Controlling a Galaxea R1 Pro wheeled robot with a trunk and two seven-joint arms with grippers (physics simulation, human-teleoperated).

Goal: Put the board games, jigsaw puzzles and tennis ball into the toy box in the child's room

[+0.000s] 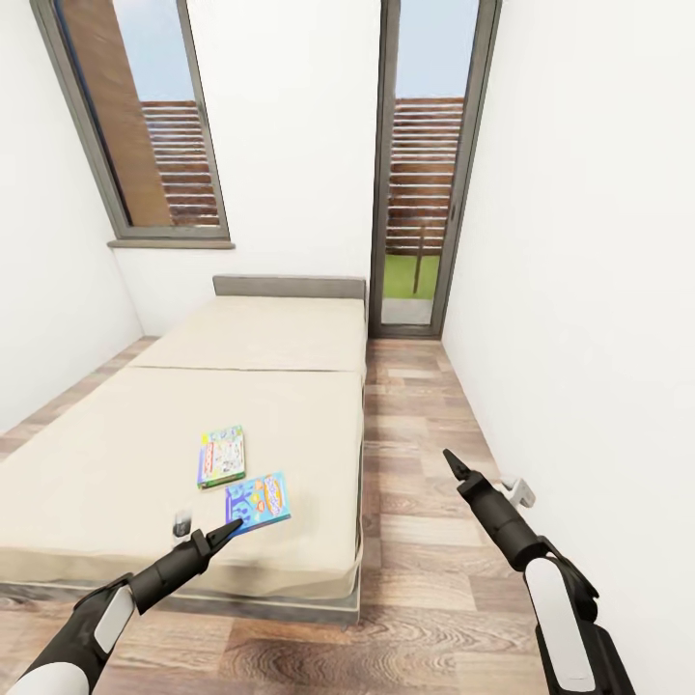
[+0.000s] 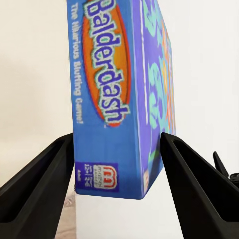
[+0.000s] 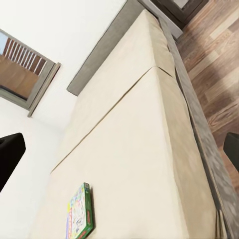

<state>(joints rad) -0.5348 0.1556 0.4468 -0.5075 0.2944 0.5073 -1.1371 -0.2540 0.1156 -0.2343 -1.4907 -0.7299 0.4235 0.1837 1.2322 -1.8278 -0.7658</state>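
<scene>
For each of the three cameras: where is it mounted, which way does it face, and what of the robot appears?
Head: looks down over the bed; both arms, left gripper, right gripper.
Left wrist: looks along its fingers at the blue board game.
Right wrist: looks across the mattress at the green-edged board game, also seen from the head.

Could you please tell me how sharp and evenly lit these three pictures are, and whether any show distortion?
Head view: even, soft light, no glare; wide-angle lens makes the window frames lean. Left wrist view: the blue Balderdash game box has slightly blurred lettering between the black left pincer fingers. Right wrist view: the cream-beige mattress bed looks stretched and tilted, with faint shadows.
</scene>
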